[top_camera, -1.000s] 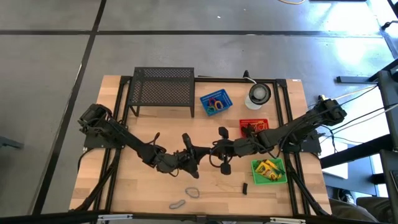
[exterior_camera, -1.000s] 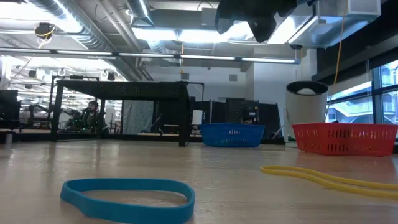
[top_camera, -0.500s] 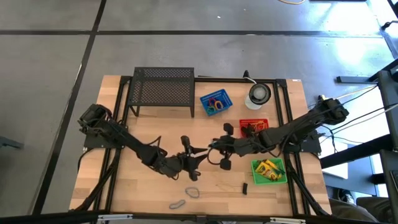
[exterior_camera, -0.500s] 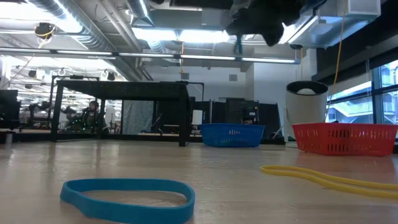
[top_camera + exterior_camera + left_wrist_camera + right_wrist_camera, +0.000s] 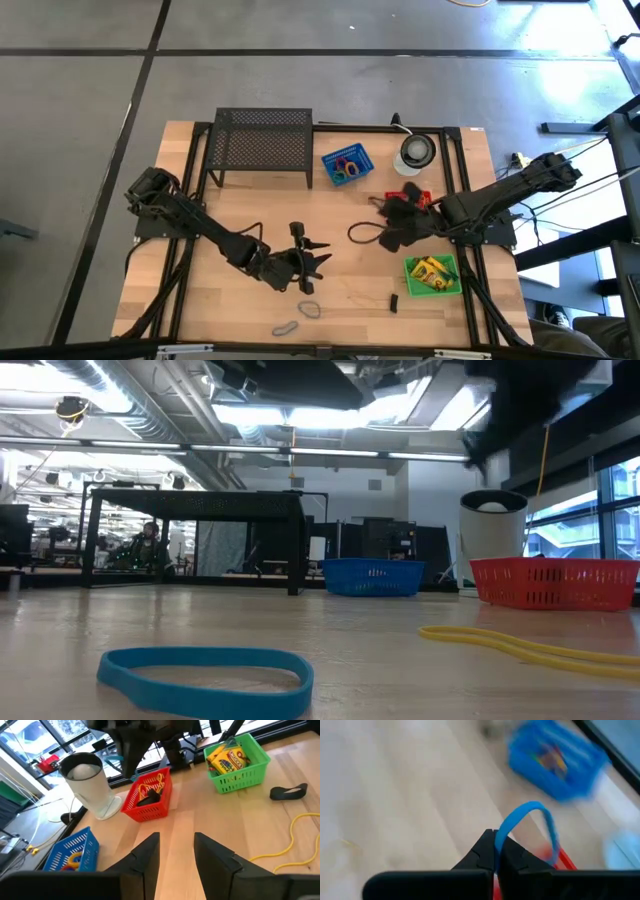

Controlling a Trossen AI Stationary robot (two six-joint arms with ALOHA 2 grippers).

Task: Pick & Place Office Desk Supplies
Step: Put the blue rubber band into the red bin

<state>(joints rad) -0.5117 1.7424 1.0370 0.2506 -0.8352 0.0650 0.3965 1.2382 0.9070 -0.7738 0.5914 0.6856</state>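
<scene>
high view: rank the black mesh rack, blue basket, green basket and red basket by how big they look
1. black mesh rack, clearly largest
2. green basket and blue basket, too alike to rank
3. red basket, not rankable: the right arm hides much of it, so only part shows

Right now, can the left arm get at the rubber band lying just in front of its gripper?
Probably yes. The left gripper stands open and empty beside the dark rubber band, with bare table between them. The right gripper, shut on a blue rubber band, is off to the side.

Wooden table (image 5: 250, 210) (baskets (image 5: 347, 165), bands (image 5: 205, 678), rack (image 5: 262, 146))
</scene>
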